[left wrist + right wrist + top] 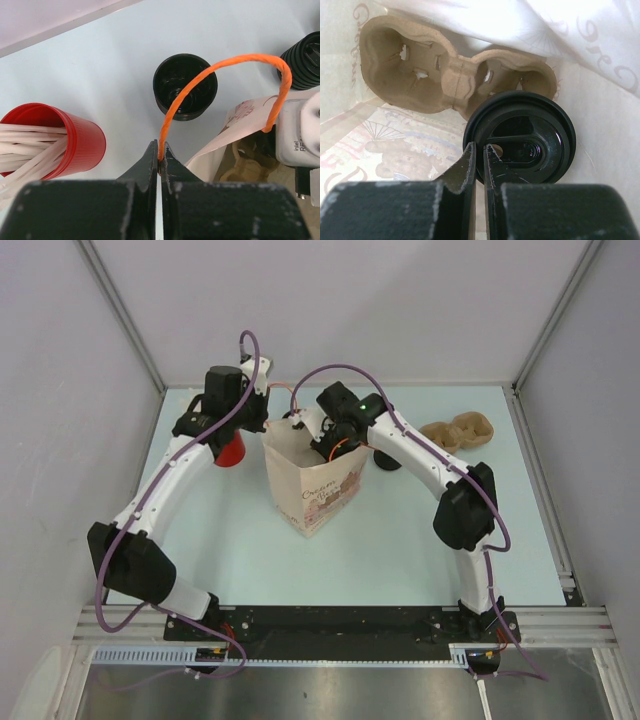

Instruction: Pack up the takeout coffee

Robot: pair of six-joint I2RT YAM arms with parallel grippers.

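Your left arm [170,480] and right arm [425,452] are built alike: slim white links between bulky black joint housings. A purple cable [340,366] runs along each one down to the black base rail [330,622] at the near edge. A small green light [362,406] shows on the right arm. The left gripper [160,150] and right gripper [479,150] each carry 2 matte black, wedge-shaped fingers. The white wrist camera [300,132] bears "intel" lettering.
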